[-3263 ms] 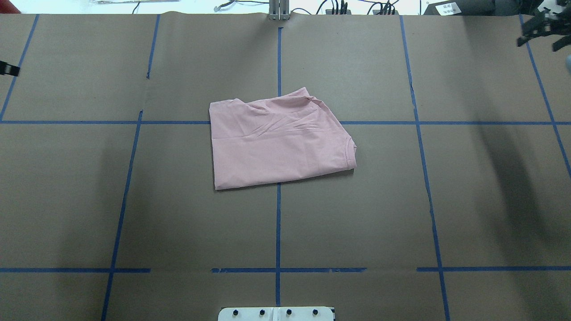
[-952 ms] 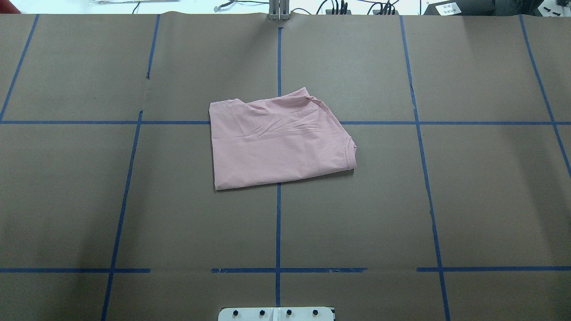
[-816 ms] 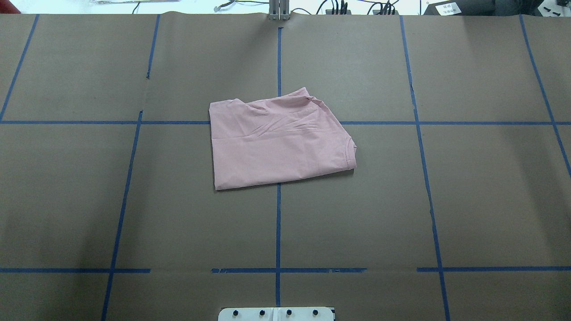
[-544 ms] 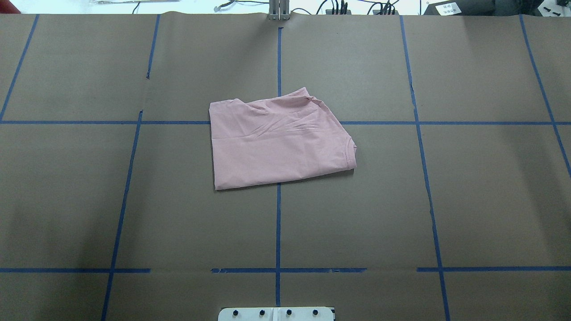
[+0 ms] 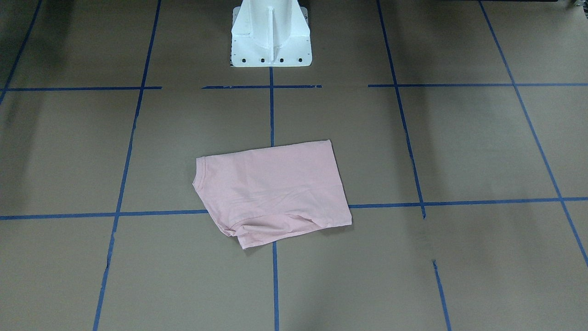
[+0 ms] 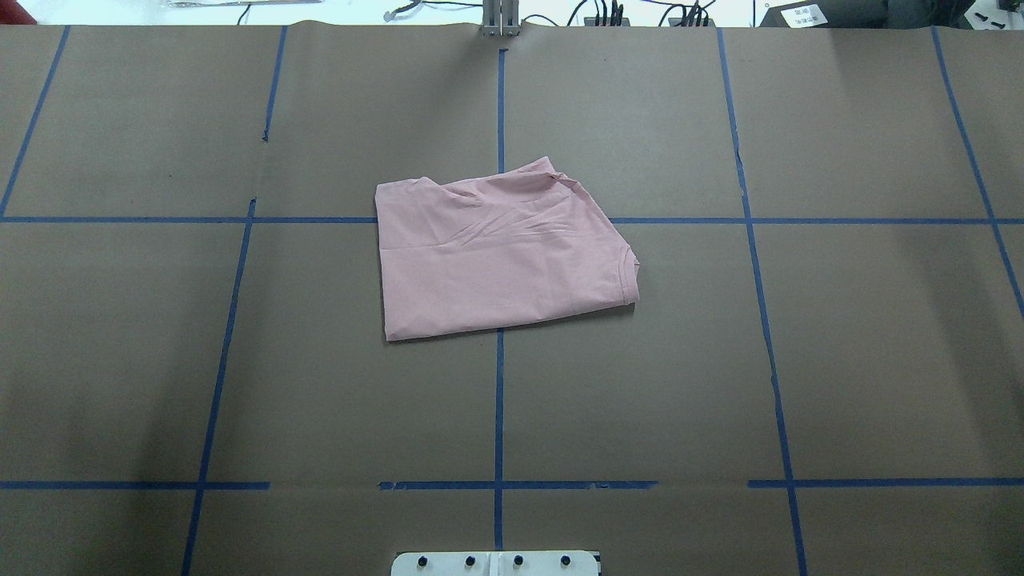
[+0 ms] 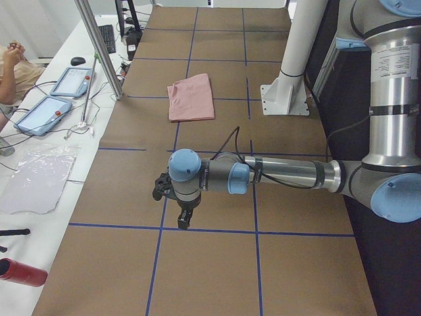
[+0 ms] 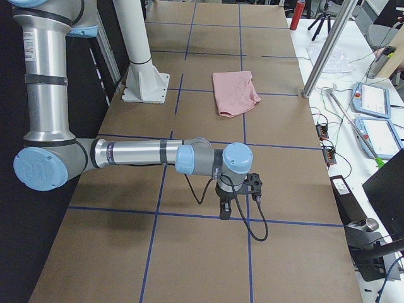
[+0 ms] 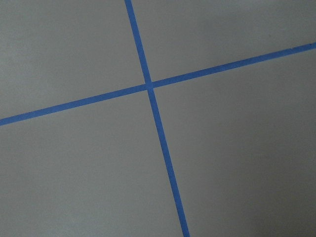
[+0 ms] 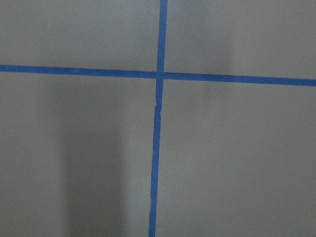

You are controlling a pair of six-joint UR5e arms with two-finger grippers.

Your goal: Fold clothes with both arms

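Pink cotton T-shirt (image 6: pixel 504 256) folded on brown papered desk (image 6: pixel 800 360).
Left fingers (image 7: pixel 184 217) and right fingers (image 8: pixel 224 209) hover aside; both are open.

Left arm (image 7: pixel 289 173): silver-grey tubular links; light blue joint caps; black ring bands behind the gripper; black cable looping off the wrist; small printed label on the upright link; left gripper (image 7: pixel 183 219) black, slim. Right arm (image 8: pixel 132 153): matching silver tubes, blue caps; black cable looped beside the black right gripper (image 8: pixel 225 211). White pedestal (image 5: pixel 270 32): flat foot plate; row of dark bolts.
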